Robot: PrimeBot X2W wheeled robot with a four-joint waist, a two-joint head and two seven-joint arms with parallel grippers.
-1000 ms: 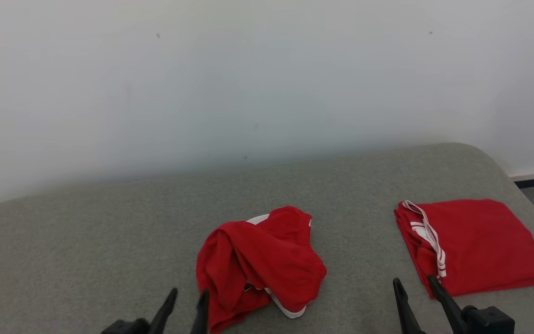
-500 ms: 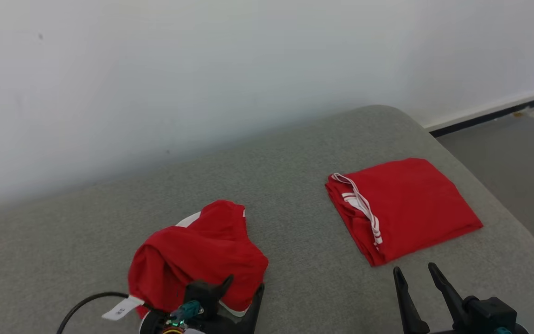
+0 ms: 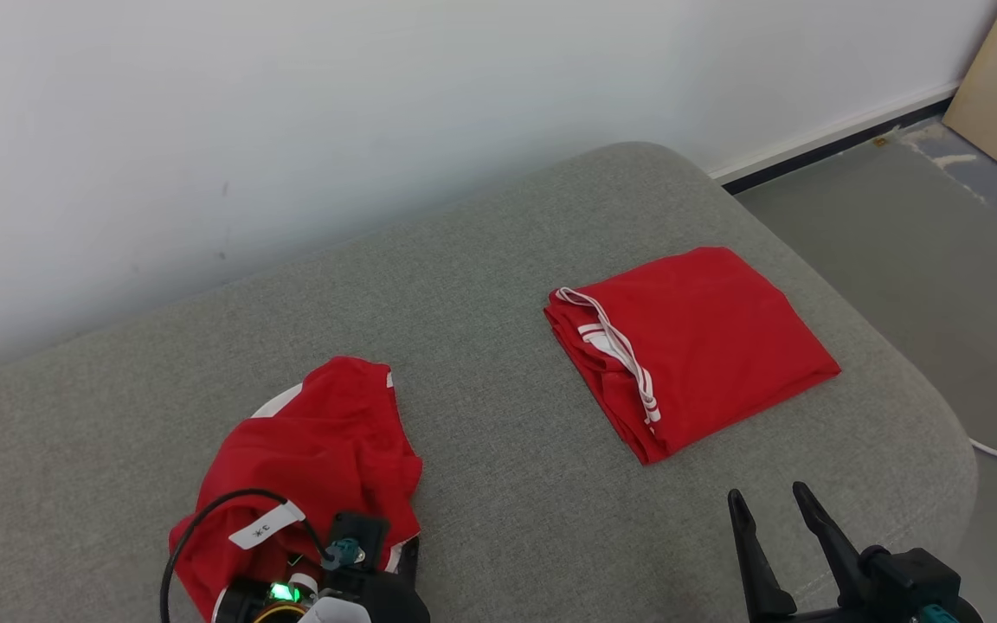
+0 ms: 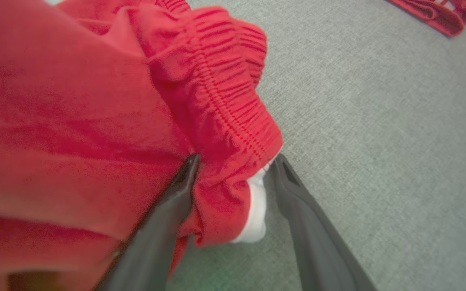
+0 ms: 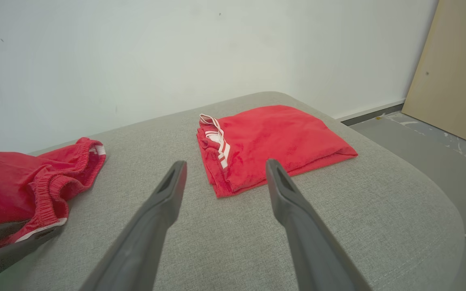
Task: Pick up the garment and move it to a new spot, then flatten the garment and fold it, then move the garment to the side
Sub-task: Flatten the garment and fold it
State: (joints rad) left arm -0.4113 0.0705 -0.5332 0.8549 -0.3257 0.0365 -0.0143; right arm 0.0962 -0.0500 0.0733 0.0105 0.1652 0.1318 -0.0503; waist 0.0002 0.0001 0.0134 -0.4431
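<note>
Crumpled red cloth garment (image 3: 308,450) looks soft, light and floppy, bunched on the grey fabric cushion (image 3: 498,502), with its edge between the spread fingers of the left end effector (image 4: 237,158). I'd pinch the ribbed elastic waistband (image 4: 225,101), it's thickest there. Right end effector (image 3: 768,495) hangs spread and empty.

Left jaws, right jaws: wide apart
</note>
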